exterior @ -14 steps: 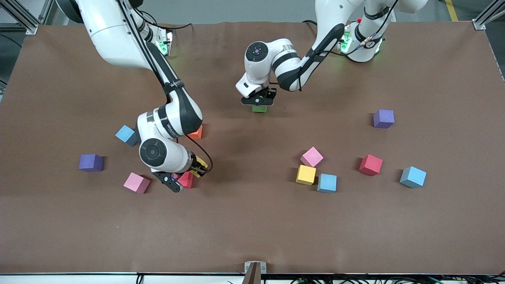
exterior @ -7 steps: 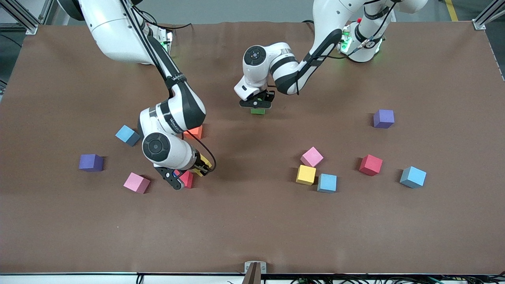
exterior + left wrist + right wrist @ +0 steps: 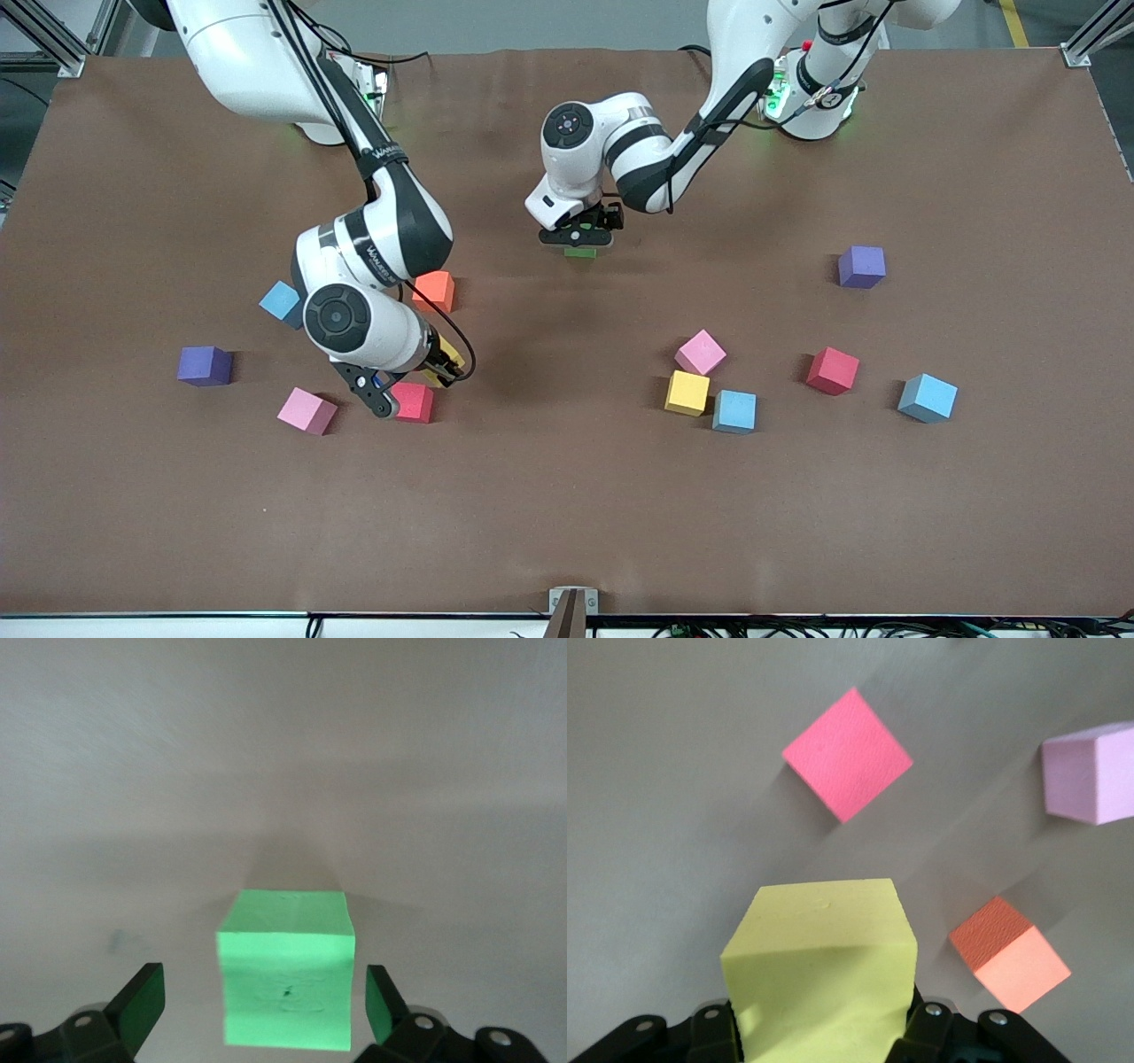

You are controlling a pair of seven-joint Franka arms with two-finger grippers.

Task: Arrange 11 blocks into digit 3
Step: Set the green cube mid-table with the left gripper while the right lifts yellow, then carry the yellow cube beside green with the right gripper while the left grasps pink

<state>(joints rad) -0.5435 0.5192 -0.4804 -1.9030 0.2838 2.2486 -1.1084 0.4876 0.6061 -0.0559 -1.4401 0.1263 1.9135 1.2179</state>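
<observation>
Green block (image 3: pixel 285 979) now sits released on the counter (image 3: pixel 567 514), mid-width toward the robots' edge, left end effector (image 3: pixel 580 237) spread wide around it: first piece placed. Right end effector (image 3: pixel 824 1028) has lifted, pinching a yellow block (image 3: pixel 819 983) above the red block (image 3: pixel 413 400); eleven still loose.

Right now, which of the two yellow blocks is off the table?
The yellow block shut in the right gripper, lifted above the red block. The other yellow block sits on the table beside a pink and a blue one.
</observation>
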